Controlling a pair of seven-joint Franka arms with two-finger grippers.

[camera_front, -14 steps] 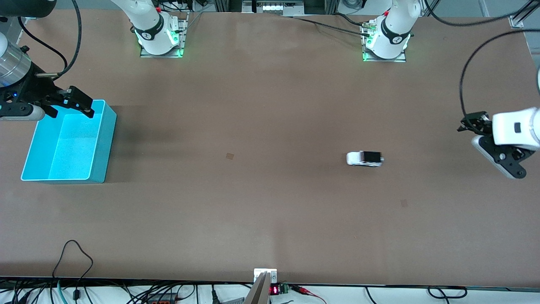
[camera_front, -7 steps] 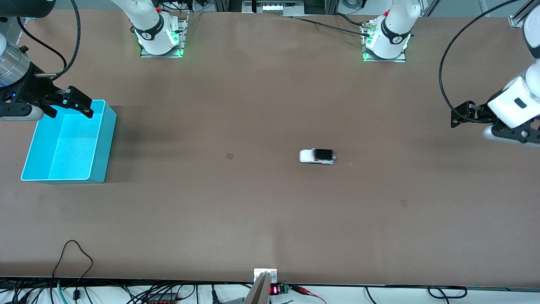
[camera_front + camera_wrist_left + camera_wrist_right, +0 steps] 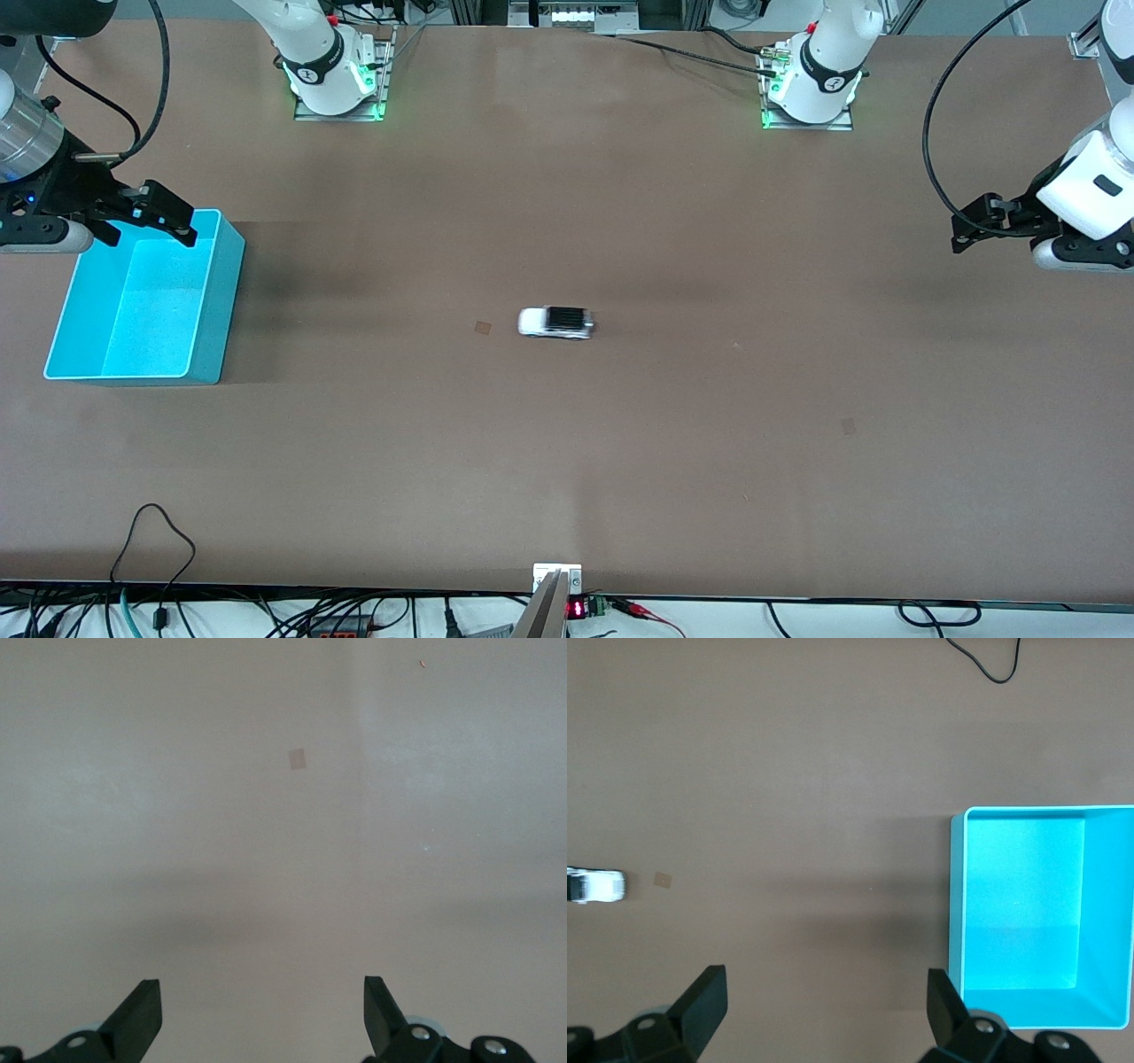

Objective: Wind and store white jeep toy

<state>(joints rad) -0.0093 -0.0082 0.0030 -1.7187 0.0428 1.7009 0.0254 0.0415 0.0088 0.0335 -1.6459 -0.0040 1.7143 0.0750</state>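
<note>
The white jeep toy (image 3: 555, 322) with its black ribbed roof stands on its wheels near the middle of the brown table, slightly blurred; it also shows at the edge of the right wrist view (image 3: 594, 886). The cyan bin (image 3: 142, 301) sits empty at the right arm's end of the table and shows in the right wrist view (image 3: 1041, 917). My right gripper (image 3: 168, 215) is open and empty over the bin's rim nearest the robot bases. My left gripper (image 3: 973, 227) is open and empty, raised over bare table at the left arm's end, well away from the jeep.
A small tan patch (image 3: 483, 328) lies on the table just beside the jeep, toward the bin. Another patch (image 3: 849, 426) lies nearer the front camera toward the left arm's end. Cables hang along the table edge nearest the front camera (image 3: 159, 549).
The jeep has rolled across the table from near the left arm's end toward the bin. The left gripper has lifted and drawn back. The right arm has not moved.
</note>
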